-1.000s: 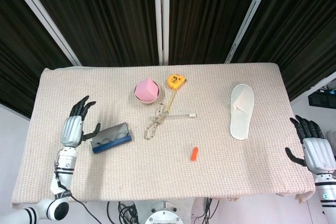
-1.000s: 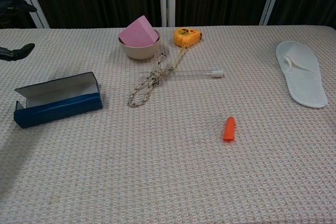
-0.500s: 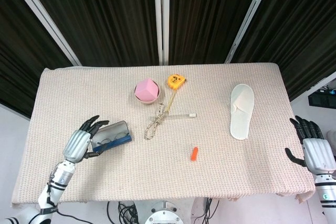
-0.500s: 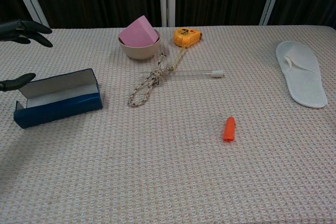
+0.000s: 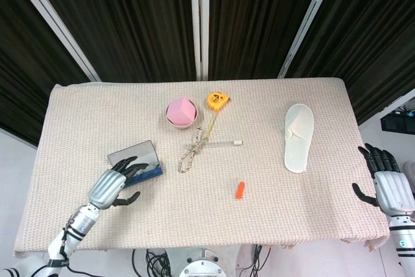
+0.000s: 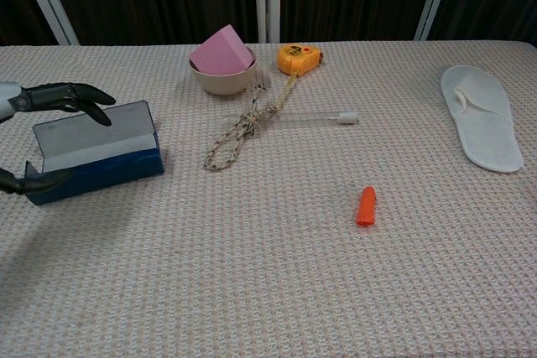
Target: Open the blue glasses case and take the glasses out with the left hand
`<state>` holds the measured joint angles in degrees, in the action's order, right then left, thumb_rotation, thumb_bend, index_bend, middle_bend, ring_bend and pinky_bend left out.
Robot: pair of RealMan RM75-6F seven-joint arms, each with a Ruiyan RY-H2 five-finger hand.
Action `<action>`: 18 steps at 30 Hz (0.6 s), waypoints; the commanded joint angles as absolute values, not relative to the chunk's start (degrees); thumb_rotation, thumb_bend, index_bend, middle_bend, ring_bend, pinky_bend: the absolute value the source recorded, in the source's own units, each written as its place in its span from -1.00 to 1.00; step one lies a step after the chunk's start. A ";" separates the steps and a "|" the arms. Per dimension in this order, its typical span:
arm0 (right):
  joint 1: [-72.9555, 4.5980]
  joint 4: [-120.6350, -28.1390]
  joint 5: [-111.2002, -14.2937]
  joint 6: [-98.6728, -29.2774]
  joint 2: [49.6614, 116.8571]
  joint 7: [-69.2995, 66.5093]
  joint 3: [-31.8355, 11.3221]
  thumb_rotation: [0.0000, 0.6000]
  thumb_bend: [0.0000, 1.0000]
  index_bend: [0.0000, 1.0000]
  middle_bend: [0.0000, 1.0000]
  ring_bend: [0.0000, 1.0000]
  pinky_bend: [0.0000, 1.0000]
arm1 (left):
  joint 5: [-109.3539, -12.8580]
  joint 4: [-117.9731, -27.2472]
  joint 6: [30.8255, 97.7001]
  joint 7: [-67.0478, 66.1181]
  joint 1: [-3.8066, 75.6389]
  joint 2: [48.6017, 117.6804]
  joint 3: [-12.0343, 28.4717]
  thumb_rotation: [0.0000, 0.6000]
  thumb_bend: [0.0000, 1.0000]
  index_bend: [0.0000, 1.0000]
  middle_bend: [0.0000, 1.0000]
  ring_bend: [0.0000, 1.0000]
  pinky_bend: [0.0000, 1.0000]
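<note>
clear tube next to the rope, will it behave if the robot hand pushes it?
Probably not. The clear tube lies flat on its side and looks round, so a nudge could roll it. It looks thin and rigid, possibly fragile. One end touches the rope, which may check rolling that way.

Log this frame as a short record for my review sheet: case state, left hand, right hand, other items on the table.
case: blue glasses case at the table's left, lid raised; contents not visible
left hand: left hand at the case, fingers curved above the open case, thumb low at the case's front; firm hold cannot be told
right hand: right hand off the table's right edge, fingers apart, holding nothing
other items: bowl with pink block, yellow tape measure, knotted rope, clear tube, orange cap, white slipper
</note>
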<state>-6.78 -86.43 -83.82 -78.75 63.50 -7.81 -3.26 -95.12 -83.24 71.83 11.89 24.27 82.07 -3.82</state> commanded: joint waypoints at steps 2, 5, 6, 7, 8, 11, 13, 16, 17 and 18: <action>-6.86 -86.18 -83.72 -78.53 63.48 -8.31 -3.31 1.00 -0.46 -1.00 -1.00 -1.00 -1.00 | -95.53 -83.76 69.00 9.33 26.06 82.49 -3.81 1.00 -0.36 -0.78 -0.56 -0.96 -0.72; -6.98 -86.14 -83.85 -78.41 63.40 -8.67 -3.32 1.00 -0.46 -1.00 -1.00 -1.00 -1.00 | -95.32 -85.07 66.73 8.49 27.35 82.47 -3.71 1.00 -0.41 -0.82 -0.51 -0.99 -0.74; -7.01 -86.13 -83.87 -78.38 63.39 -8.70 -3.32 1.00 -0.46 -1.00 -1.00 -1.00 -1.00 | -95.42 -85.33 66.26 8.43 27.75 82.50 -3.65 1.00 -0.42 -0.83 -0.50 -1.00 -0.75; -7.03 -86.13 -83.86 -78.33 63.39 -8.69 -3.32 1.00 -0.46 -1.00 -1.00 -1.00 -1.00 | -95.58 -85.42 65.85 8.26 28.14 82.55 -3.59 1.00 -0.42 -0.83 -0.49 -1.00 -0.76; -7.05 -86.15 -83.83 -78.30 63.39 -8.65 -3.32 1.00 -0.46 -1.00 -1.00 -1.00 -1.00 | -95.80 -85.43 65.24 7.97 28.66 82.61 -3.58 1.00 -0.41 -0.83 -0.49 -1.00 -0.76; -7.07 -86.24 -83.66 -78.25 63.42 -8.41 -3.39 1.00 -0.46 -1.00 -1.00 -1.00 -1.00 | -95.63 -85.58 62.54 7.08 30.12 82.56 -3.77 1.00 -0.35 -0.86 -0.50 -1.00 -0.79; -7.07 -86.32 -83.70 -78.28 63.39 -8.39 -3.37 1.00 -0.46 -1.00 -1.00 -1.00 -1.00 | -94.96 -85.58 60.71 6.21 30.89 82.63 -3.78 1.00 -0.33 -0.90 -0.51 -1.00 -0.81; -7.06 -86.31 -83.73 -78.32 63.38 -8.47 -3.38 1.00 -0.46 -1.00 -1.00 -1.00 -1.00 | -93.71 -85.17 58.23 3.83 31.83 83.12 -3.68 1.00 -0.33 -0.96 -0.55 -1.00 -0.82; -7.07 -86.27 -83.69 -78.29 63.38 -8.51 -3.38 1.00 -0.45 -1.00 -1.00 -1.00 -1.00 | -93.67 -84.92 58.03 3.04 31.97 83.36 -3.66 1.00 -0.33 -0.96 -0.56 -1.00 -0.82; -7.08 -86.24 -83.66 -78.25 63.39 -8.55 -3.39 1.00 -0.45 -1.00 -1.00 -1.00 -1.00 | -93.70 -84.59 57.98 2.25 32.07 83.63 -3.64 1.00 -0.33 -0.96 -0.56 -1.00 -0.82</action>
<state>-7.08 -86.24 -83.65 -78.24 63.38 -8.56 -3.39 -94.14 -85.15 58.72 3.82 31.46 83.07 -3.70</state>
